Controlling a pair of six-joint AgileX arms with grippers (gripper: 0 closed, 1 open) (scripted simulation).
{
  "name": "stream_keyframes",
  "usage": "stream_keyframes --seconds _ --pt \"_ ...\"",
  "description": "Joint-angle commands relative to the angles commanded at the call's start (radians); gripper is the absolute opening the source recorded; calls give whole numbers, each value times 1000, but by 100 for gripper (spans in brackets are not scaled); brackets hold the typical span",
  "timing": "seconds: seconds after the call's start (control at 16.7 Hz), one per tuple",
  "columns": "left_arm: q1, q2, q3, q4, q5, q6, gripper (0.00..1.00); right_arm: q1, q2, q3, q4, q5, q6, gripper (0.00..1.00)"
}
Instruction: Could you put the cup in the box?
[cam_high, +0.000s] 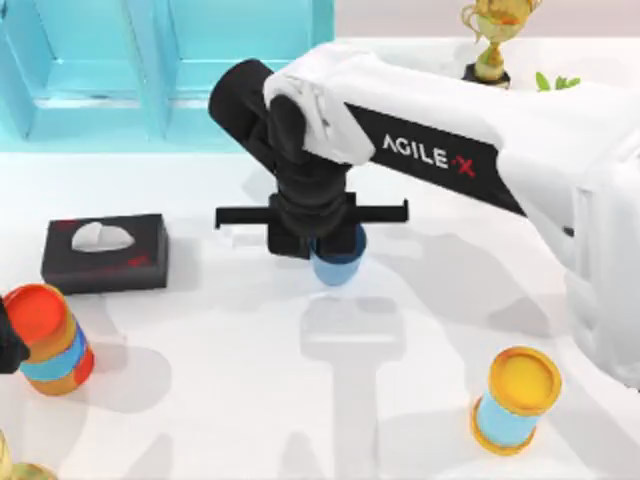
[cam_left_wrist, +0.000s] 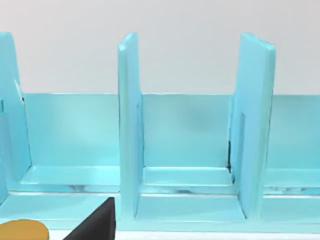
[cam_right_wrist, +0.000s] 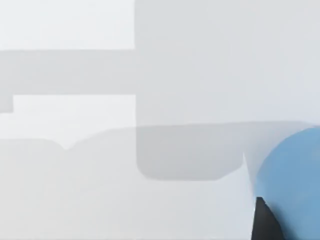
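My right gripper sits over the cup (mid-table), fingers seemingly pinching it, though I cannot tell for sure.

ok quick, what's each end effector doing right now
Right end effector: over the blue cup at table centre; grip state cannot be told.
Left end effector: at the table's left edge by the orange-lidded can; cannot be told.

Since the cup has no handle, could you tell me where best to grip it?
Grip the cup across its round side wall just below the rim, coming straight down from above. It stands upright near mid-table with free space around it, and the right gripper is already over it.
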Motion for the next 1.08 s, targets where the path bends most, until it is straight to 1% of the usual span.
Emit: stream_keyframes --seconds 0.12,0.3,0.48,0.84,0.96,1.08 --pt "0 0 0 0 0 0 100 -50 -42 -26 -20 -10 -53 0" --pt "0 0 0 0 0 0 100 -194 -149 -97 -67 -35 -206 0" --pt "0 0 0 0 0 0 100 -395 -284 -195 -119 -64 -408 0" --pt "0 0 0 0 0 0 100 -890 -559 -414 -209 -123 -886 0" --pt "0 0 0 0 0 0 100 -1008 -639 -478 -234 -142 -1003 0" --pt "0 0 0 0 0 0 100 -1084 -698 -527 -254 -157 -1079 0"
